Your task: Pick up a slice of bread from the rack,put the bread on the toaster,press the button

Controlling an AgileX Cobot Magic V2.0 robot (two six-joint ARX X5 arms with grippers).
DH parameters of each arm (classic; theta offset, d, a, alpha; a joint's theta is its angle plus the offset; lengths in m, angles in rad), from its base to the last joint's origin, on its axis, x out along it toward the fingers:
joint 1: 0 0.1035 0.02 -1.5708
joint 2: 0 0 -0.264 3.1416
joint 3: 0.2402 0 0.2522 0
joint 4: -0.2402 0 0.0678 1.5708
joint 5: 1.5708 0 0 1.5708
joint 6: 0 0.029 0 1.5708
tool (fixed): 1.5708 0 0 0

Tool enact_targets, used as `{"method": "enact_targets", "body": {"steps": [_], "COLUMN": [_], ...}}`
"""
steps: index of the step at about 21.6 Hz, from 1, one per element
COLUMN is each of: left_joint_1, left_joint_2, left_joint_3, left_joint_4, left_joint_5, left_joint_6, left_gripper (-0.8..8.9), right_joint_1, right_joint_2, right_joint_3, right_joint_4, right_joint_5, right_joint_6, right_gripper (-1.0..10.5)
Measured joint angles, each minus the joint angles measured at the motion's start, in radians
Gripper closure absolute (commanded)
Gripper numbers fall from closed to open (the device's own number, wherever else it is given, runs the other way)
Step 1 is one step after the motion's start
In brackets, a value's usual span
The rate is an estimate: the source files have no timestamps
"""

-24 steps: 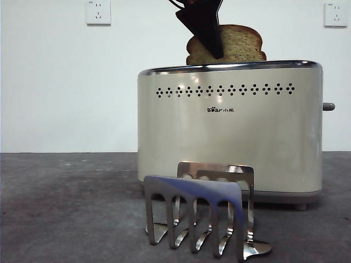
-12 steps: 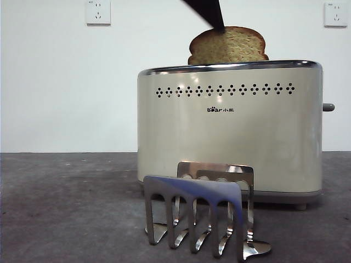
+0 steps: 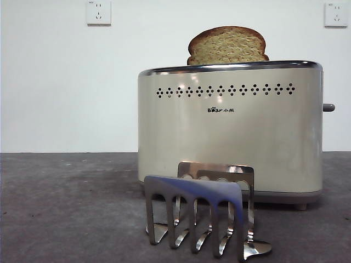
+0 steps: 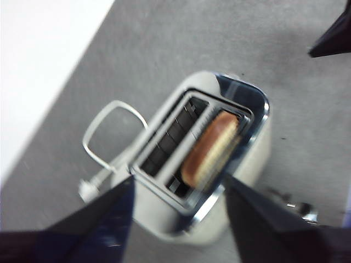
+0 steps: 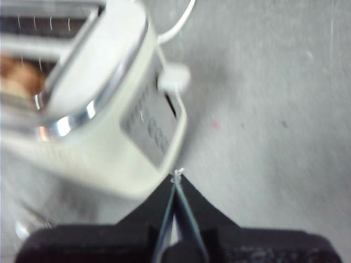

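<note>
Left gripper (image 4: 178,219) spread wide above toaster (image 3: 230,131), empty; slice of bread (image 3: 227,46) seated in slot. Right gripper (image 5: 176,178) pressed together, button (image 5: 174,78) at its 12 o'clock, unpressed.

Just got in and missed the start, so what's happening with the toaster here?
The slice of bread sits upright in one slot of the toaster, its domed top sticking out. The left gripper is open above it, holding nothing. The right gripper, jaws shut, is near the toaster's narrow end where the button sticks out, not yet pressed. The rack stands in front.
</note>
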State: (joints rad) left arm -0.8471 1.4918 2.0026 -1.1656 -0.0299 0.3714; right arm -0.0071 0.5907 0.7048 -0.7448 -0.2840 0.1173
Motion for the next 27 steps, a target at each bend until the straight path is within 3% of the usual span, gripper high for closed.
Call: {"method": "enact_targets", "body": {"steps": [2,6,10,12,18,27], "left_joint_1": [0.006,0.029,0.033,0.033,0.033,0.034], "left_joint_2": [-0.021,-0.033,-0.034,-0.039,-0.089,-0.197], "left_joint_3": [0.000,0.000,0.000,0.000,-0.019,-0.138], "left_joint_4": [-0.073,-0.157,-0.156,-0.157,-0.156,-0.158], "left_joint_5": [0.000,0.002,0.071,0.079,0.080,0.083], "left_joint_6": [-0.092,-0.157,-0.210,-0.226,-0.259,-0.290], "left_gripper": [8.22,8.21,8.21,8.21,8.22,8.21], "right_joint_1": [0.000,-0.025,-0.172,-0.241,-0.285,-0.281], "right_joint_2": [0.032,0.155,0.361,0.444,0.603,0.722], "right_joint_3": [0.000,0.002,0.018,0.039,0.064,0.081], "right_joint_4": [0.085,0.262,0.422,0.451,0.455,0.454], "right_joint_5": [-0.068,-0.222,-0.536,-0.623,-0.766,-0.786], "right_joint_6": [0.039,0.143,0.257,0.281,0.290,0.275], "right_gripper": [9.5,9.5,9.5,9.5,9.5,9.5]}}
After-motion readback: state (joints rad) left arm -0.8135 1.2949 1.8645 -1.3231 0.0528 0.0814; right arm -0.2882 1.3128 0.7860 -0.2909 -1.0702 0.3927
